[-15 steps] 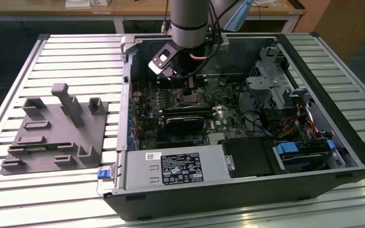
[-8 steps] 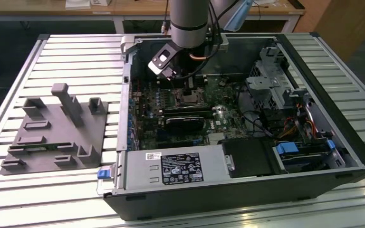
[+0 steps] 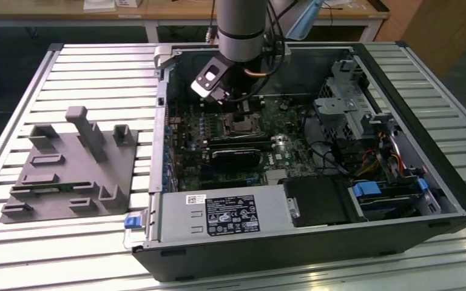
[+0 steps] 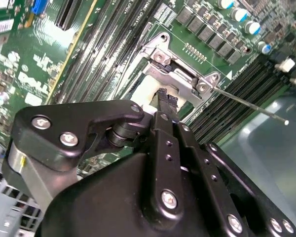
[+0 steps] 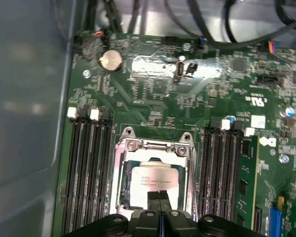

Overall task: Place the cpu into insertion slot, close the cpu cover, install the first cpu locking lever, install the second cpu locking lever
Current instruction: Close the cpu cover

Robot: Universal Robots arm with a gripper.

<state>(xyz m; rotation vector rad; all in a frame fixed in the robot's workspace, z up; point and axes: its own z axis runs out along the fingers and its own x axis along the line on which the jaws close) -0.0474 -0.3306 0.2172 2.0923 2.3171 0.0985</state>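
Note:
The cpu [image 5: 149, 178] lies flat in the insertion slot [image 5: 122, 197], its silvery top showing between the long memory slots. The cpu cover [image 5: 153, 146], a silvery frame, appears to lie down around the chip, hinged at its screwed edge. My gripper [image 5: 159, 196] is shut, with its two thin black fingertips pressed together at the cpu's top, holding nothing. In the second wrist view the gripper [image 4: 166, 97] meets the bright cpu [image 4: 147, 93] beside the cover's hinge [image 4: 180, 74]. A thin locking lever [image 4: 249, 102] sticks out free from the socket. In the exterior view the gripper [image 3: 235, 109] hangs over the socket [image 3: 239, 124].
The open computer case [image 3: 427, 182] lies on a slatted table. A silvery power-supply box [image 3: 231, 215] sits at the near side, with a drive cage [image 3: 346, 109] and cables on the exterior view's right. A grey fixture [image 3: 71, 163] stands outside the case. Memory slots [image 5: 86, 173] flank the socket.

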